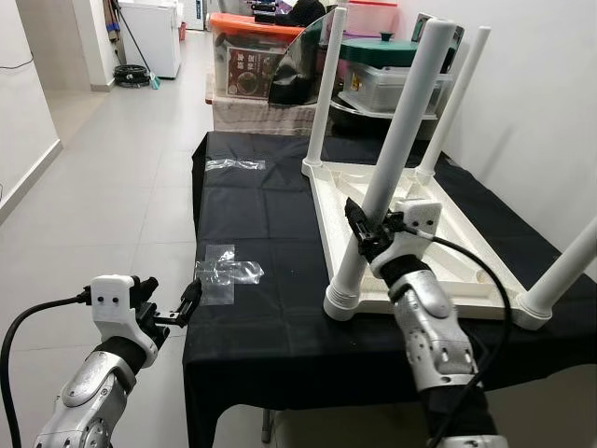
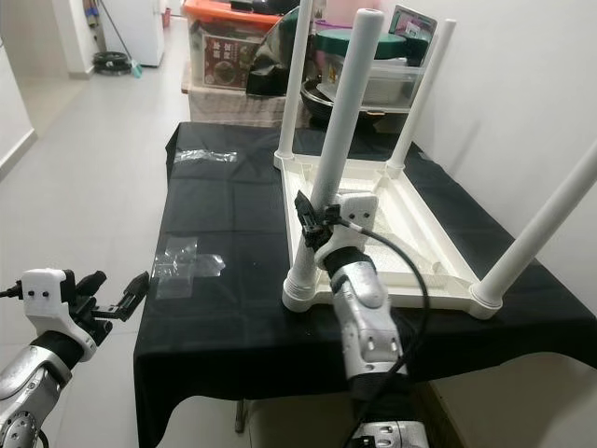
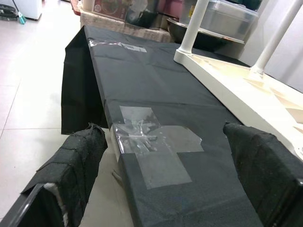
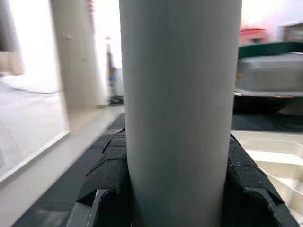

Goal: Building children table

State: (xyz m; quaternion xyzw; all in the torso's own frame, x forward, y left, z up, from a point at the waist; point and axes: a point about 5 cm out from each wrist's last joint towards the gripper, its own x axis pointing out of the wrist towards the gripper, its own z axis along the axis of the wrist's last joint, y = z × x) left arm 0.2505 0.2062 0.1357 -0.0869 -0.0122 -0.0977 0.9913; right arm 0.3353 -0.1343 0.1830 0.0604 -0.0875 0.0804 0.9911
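Tabletop (image 1: pixel 466 245), white plastic and turned upside down, lies on a black cloth (image 1: pixel 270 215) at centre right of the head view, four white legs pointing up; the near-left leg (image 1: pixel 392 168) leans toward the upper right, its foot socketed in the front-left corner; the right gripper (image 1: pixel 362 227) clamps that leg low down, one black finger (image 4: pixel 106 175) pressed on each side of the tube in the wrist view; the left gripper (image 1: pixel 177 308) sits at lower left, just off the cloth's front-left corner, its fingers (image 3: pixel 78 161) spread wide and holding nothing; clear tape patches (image 1: pixel 224 269) lie on the cloth near that corner; storage boxes (image 1: pixel 256 51) stand at upper centre.
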